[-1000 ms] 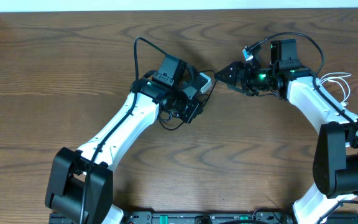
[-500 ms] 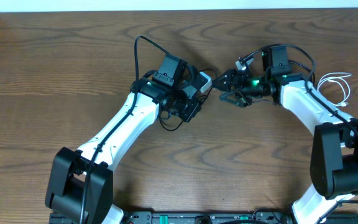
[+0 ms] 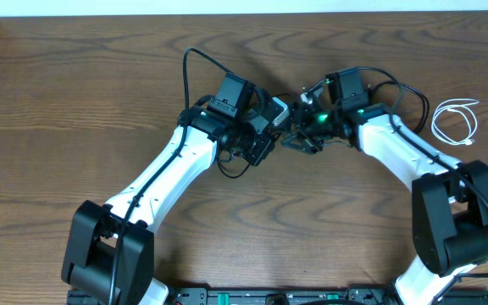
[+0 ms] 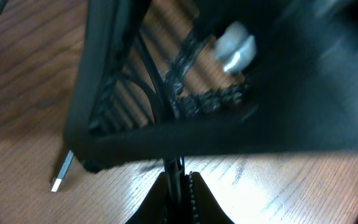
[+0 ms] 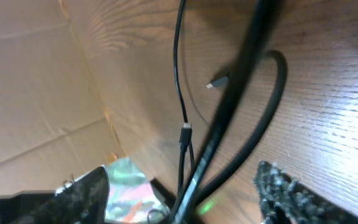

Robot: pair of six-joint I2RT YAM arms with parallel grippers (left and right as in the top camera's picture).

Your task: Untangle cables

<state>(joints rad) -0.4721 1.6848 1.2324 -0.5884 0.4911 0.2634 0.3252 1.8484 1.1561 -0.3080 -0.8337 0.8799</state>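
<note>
The black cable (image 3: 227, 169) runs from a small loop under my left wrist to the gap between both grippers. My left gripper (image 3: 280, 119) is shut on it; in the left wrist view the jaws (image 4: 180, 186) pinch the thin black cord (image 4: 178, 167), and one plug end (image 4: 61, 175) lies on the wood. My right gripper (image 3: 298, 132) is close against the left one. Its fingers (image 5: 182, 178) are open on either side of the black cord (image 5: 179, 74). The white cable (image 3: 453, 120) lies coiled and loose at the far right, apart from both grippers.
The wooden table (image 3: 74, 102) fills the overhead view. A thick black robot wire (image 5: 277, 93) curves beside the thin cord in the right wrist view. A cardboard wall (image 5: 36, 74) shows at the left of that view. The arm bases stand at the front edge.
My right gripper has moved left, close against the left gripper. The right arm no longer overlaps the white cable. The left arm has held still.
</note>
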